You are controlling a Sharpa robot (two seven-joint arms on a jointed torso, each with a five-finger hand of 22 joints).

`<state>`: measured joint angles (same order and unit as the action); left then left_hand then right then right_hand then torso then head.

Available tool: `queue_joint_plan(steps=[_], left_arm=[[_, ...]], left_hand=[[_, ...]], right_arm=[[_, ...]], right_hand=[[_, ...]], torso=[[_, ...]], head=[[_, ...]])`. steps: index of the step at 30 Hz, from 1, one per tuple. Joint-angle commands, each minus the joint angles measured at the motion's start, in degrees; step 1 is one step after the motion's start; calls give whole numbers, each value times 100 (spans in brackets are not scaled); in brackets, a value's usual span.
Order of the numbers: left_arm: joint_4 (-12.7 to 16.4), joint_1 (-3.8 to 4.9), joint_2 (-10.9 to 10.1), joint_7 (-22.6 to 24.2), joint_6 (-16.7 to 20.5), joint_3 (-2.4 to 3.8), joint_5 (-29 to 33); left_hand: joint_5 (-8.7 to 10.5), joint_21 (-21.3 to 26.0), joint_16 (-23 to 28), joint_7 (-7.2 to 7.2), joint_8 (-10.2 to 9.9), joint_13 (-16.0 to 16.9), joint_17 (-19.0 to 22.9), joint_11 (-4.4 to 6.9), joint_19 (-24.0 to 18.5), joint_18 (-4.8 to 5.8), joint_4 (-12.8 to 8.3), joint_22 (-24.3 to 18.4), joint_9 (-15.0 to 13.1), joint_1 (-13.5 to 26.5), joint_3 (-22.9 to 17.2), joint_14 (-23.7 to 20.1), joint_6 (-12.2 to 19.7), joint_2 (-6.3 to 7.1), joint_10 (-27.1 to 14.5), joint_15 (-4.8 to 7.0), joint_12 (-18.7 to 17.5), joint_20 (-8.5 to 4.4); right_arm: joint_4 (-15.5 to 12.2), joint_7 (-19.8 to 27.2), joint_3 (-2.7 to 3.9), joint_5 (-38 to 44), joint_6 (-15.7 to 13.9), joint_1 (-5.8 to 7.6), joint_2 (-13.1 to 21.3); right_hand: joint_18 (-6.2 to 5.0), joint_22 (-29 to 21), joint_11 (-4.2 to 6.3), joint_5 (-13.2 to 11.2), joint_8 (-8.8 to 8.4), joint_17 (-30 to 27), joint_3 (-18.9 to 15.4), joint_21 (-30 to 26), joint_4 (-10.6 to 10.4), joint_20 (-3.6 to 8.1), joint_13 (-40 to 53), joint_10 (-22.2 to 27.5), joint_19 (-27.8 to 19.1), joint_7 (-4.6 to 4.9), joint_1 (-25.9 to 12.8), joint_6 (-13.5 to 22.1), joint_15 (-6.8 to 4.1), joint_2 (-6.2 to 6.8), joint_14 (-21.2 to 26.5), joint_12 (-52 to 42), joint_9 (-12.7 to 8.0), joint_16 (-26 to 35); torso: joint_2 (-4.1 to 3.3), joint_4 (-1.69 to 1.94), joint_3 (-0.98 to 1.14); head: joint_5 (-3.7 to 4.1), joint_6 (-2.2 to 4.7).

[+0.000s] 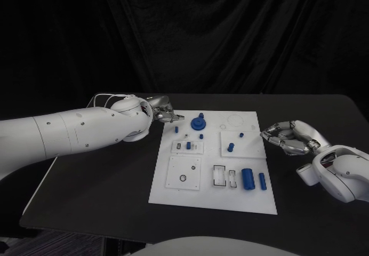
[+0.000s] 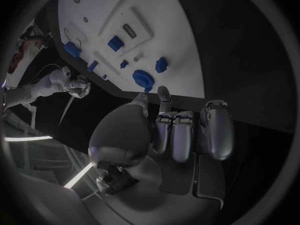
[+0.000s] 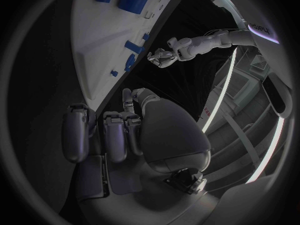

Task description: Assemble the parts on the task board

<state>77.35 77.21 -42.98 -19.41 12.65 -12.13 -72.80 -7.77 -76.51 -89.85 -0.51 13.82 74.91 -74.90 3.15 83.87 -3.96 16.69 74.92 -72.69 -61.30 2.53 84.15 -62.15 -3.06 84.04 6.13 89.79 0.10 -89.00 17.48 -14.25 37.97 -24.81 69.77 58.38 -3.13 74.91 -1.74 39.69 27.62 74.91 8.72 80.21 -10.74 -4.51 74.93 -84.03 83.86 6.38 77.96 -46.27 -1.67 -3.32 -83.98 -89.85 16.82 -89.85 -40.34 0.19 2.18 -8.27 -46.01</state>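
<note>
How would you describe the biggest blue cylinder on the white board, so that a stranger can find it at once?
Start from the white rectangular task board in the middle of the black table. Go to its near edge, towards the side of the right robot hand. There the thick blue cylinder part lies flat, between a white rectangular slot and a much thinner blue rod.

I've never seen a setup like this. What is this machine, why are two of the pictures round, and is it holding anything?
This is a robot with two white arms, each ending in a silver hand. One picture looks down from its head; the round ones come from fisheye cameras at each wrist, behind that arm's own hand. On the black table lies a white task board carrying small blue parts, such as a round knobbed piece and a large cylinder. The left hand sits at the board's far left corner, the right hand beside its right edge. Both have curled fingers and seem to hold nothing.
</note>
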Motion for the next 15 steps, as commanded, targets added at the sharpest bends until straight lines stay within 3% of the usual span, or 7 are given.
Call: queue_joint_plan(steps=[1,6,11,15], left_arm=[[22,15,30,-336,-493,6,-176],[4,15,65,-436,-632,6,-123],[-38,14,98,-485,-688,6,-89],[-80,13,124,-476,-659,6,-49]], left_hand=[[44,40,-15,5,-48,1509,-1510,20,205,83,-1,1080,57,107,75,585,-66,-21,596,8,21,7],[26,69,-15,4,-109,1509,-1510,21,200,77,-6,1074,134,168,145,585,-95,-44,596,10,21,5],[-49,98,-15,-3,-206,1509,-1510,17,196,72,-24,1067,250,141,185,585,-105,-77,596,8,21,5],[-151,113,-15,-7,-274,1509,-1510,14,196,70,-39,1064,336,63,198,585,-122,-95,596,5,21,6]], right_arm=[[-18,-28,3,7,-26,-8,14],[-24,-27,3,7,-27,-7,10],[-23,-23,3,7,-25,-7,5],[-22,-23,3,7,-23,-8,8]], right_hand=[[43,1151,-8,23,38,1509,40,-24,-3,12,1507,-597,49,-15,-10,41,-16,54,-602,-15,-9,-15],[43,1151,-8,23,38,1509,40,-24,-3,12,1507,-597,49,-15,-10,41,-16,54,-602,-15,-9,-15],[43,1151,-8,23,38,1509,40,-24,-3,12,1507,-597,49,-15,-10,41,-16,54,-602,-15,-9,-15],[43,1151,-8,23,38,1509,40,-24,-3,12,1507,-597,49,-15,-10,41,-16,54,-602,-15,-9,-15]], torso=[[-8,10,-11],[-1,15,-7],[-17,18,-17],[-6,20,-7]], head=[[-2,-15],[6,-40],[2,-44],[8,-70]])
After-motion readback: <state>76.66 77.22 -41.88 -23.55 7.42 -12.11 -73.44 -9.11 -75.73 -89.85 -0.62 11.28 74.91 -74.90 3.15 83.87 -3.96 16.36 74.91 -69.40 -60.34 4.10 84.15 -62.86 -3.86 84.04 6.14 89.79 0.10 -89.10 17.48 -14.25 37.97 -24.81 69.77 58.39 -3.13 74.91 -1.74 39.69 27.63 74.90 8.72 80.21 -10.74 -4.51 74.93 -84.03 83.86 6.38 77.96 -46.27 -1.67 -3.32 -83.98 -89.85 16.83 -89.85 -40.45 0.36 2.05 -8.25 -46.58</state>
